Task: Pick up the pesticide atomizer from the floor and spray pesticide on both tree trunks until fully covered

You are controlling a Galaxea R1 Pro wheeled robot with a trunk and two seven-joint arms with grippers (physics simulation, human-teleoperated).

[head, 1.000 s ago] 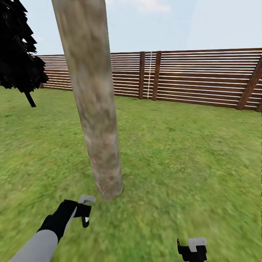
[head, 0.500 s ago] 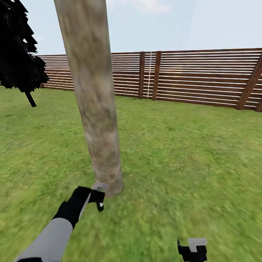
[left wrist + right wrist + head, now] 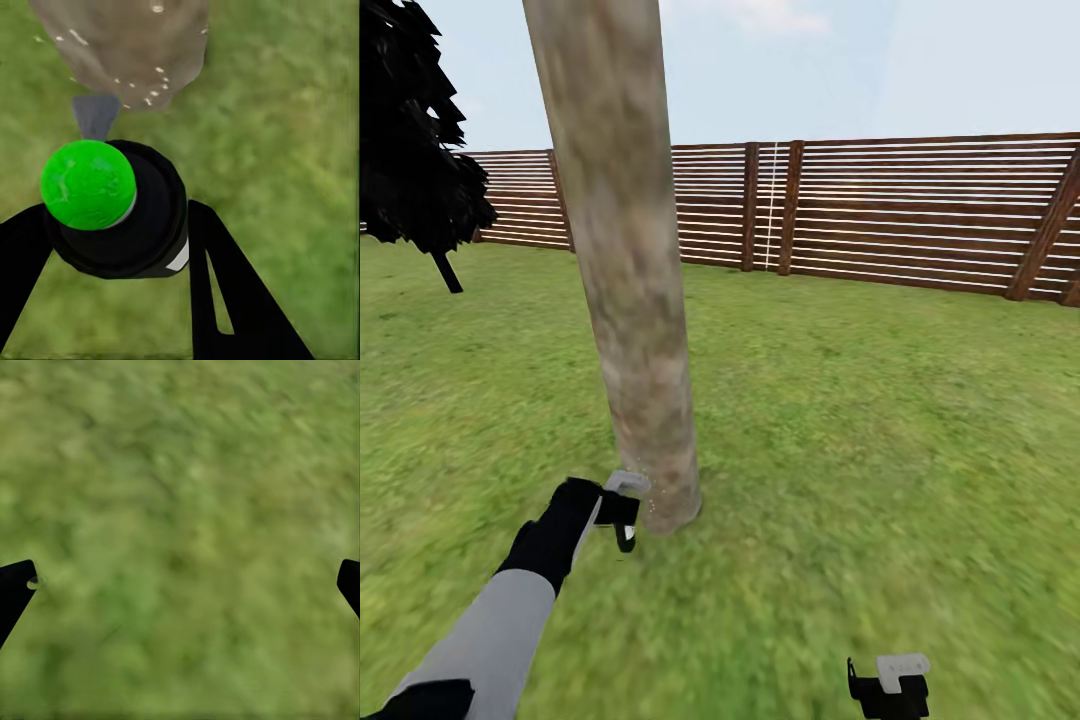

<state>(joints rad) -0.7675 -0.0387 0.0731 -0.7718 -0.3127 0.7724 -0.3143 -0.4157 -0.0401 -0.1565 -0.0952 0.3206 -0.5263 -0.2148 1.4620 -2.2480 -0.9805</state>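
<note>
- The pesticide atomizer (image 3: pixel 112 206) sits between the left gripper's black fingers (image 3: pixel 225 300) in the left wrist view: a black body with a bright green round cap and a grey nozzle pointing at the foot of the tree trunk (image 3: pixel 124 45).
- White specks dot the trunk's base in that view, just past the nozzle.
- In the head view the left gripper (image 3: pixel 618 510), clenched on the atomizer, lies in the lower left of the frame, just beside the base of the tree trunk (image 3: pixel 630 300), which rises from lower centre to the top edge.
- Compared with half a second ago, the left gripper is a little higher in the frame and slightly further left, with its pale tip now against the trunk's lower edge; a second ago it was lower and clearly apart from the trunk.
- The trunk itself appears shifted slightly right across the three head views.
- The right gripper (image 3: pixel 888 685) is at the lower right edge of the head view, unchanged in place; in the right wrist view its finger tips (image 3: pixel 15 589) stand wide apart over blurred lawn (image 3: pixel 180 525), grasping nothing.
- Behind, a brown slatted fence (image 3: pixel 920 210) crosses the upper frame, and a near-black conifer (image 3: pixel 410 130) stands at upper left.
</note>
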